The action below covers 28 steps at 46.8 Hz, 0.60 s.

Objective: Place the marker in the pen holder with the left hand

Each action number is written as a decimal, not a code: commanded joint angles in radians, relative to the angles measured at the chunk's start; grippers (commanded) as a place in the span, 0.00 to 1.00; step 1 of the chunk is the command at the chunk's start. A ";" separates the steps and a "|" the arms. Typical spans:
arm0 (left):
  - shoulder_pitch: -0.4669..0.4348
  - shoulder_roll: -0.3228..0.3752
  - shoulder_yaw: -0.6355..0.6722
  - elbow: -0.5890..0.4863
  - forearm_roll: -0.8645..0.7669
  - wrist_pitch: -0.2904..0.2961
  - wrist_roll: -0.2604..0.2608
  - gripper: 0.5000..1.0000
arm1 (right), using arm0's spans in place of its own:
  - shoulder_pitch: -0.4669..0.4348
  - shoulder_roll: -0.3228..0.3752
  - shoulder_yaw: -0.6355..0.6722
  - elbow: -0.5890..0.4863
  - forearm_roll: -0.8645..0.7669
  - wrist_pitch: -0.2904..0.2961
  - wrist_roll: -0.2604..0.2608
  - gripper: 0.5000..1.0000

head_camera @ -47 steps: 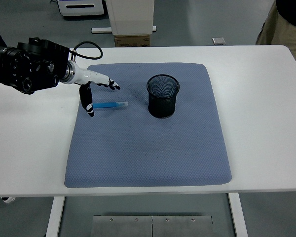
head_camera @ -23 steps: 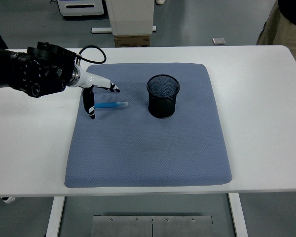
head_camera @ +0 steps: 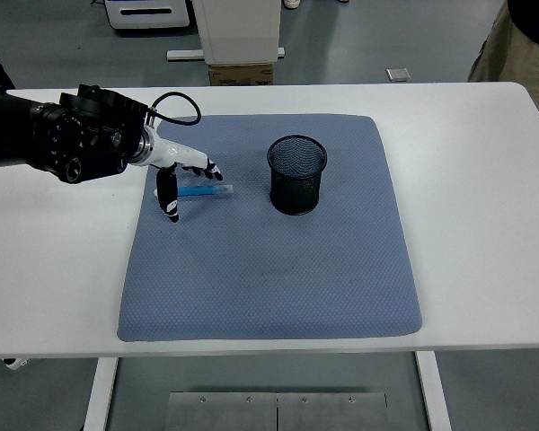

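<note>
A blue marker (head_camera: pixel 208 191) with a pale cap end lies flat on the blue-grey mat (head_camera: pixel 269 260), left of the black mesh pen holder (head_camera: pixel 296 174). My left hand (head_camera: pixel 184 186) hovers right over the marker's left end, its fingers spread: the thumb (head_camera: pixel 169 197) points down on the near side of the marker and the other fingers (head_camera: pixel 206 168) reach over its far side. The hand holds nothing. The pen holder stands upright with nothing visible inside. The right arm does not show.
The mat covers the middle of the white table (head_camera: pixel 485 180). A person's trouser leg (head_camera: pixel 521 45) shows at the top right corner. A cardboard box (head_camera: pixel 241 72) stands on the floor beyond the table's far edge.
My left hand has moved to the right and slightly toward the near edge, closing in over the marker's left end. The marker and the pen holder have not moved.
</note>
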<state>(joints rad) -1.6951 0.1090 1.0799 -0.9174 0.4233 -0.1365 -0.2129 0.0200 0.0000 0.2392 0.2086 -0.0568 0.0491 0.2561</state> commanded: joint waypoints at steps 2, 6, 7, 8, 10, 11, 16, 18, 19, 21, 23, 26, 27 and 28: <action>0.000 -0.005 -0.001 0.000 0.002 0.000 0.000 0.70 | 0.000 0.000 0.000 0.000 0.000 0.000 0.000 1.00; 0.000 -0.008 -0.003 0.000 0.005 0.000 0.000 0.66 | 0.000 0.000 0.000 0.000 0.000 0.000 0.000 1.00; 0.000 -0.009 -0.005 0.000 0.005 0.000 0.001 0.66 | 0.000 0.000 0.000 0.000 0.000 0.000 0.000 1.00; 0.000 -0.012 -0.005 0.000 0.005 0.000 0.000 0.66 | 0.000 0.000 0.000 0.000 0.000 0.000 0.000 1.00; 0.000 -0.014 -0.006 0.000 0.005 0.000 0.001 0.65 | 0.000 0.000 0.000 0.000 0.000 0.000 0.000 1.00; 0.000 -0.014 -0.008 0.000 0.005 0.000 0.001 0.65 | 0.000 0.000 0.000 0.000 0.000 0.000 0.000 1.00; 0.000 -0.018 -0.012 0.000 0.006 0.000 0.004 0.64 | 0.000 0.000 0.000 0.000 0.000 0.000 0.000 1.00; 0.000 -0.020 -0.014 0.000 0.006 0.000 0.012 0.64 | 0.000 0.000 0.000 0.000 0.000 0.000 0.000 1.00; 0.000 -0.020 -0.014 0.000 0.005 0.000 0.015 0.63 | 0.000 0.000 0.002 0.000 0.000 0.000 0.000 1.00; 0.000 -0.020 -0.015 0.000 0.006 0.000 0.020 0.61 | 0.000 0.000 0.000 0.000 0.000 0.000 0.000 1.00; 0.000 -0.023 -0.018 0.000 0.006 0.002 0.021 0.58 | 0.000 0.000 0.000 0.000 0.000 0.000 0.000 1.00; 0.000 -0.029 -0.021 0.000 0.006 0.000 0.023 0.55 | 0.000 0.000 0.000 0.000 0.000 0.000 0.000 1.00; 0.000 -0.029 -0.021 0.000 0.006 0.000 0.023 0.54 | 0.000 0.000 0.000 0.000 0.000 0.000 0.000 1.00; 0.000 -0.029 -0.021 0.000 0.006 0.002 0.023 0.53 | 0.000 0.000 0.000 0.000 0.000 0.000 0.000 1.00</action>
<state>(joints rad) -1.6951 0.0811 1.0592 -0.9171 0.4294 -0.1359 -0.1905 0.0199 0.0000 0.2394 0.2086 -0.0568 0.0491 0.2562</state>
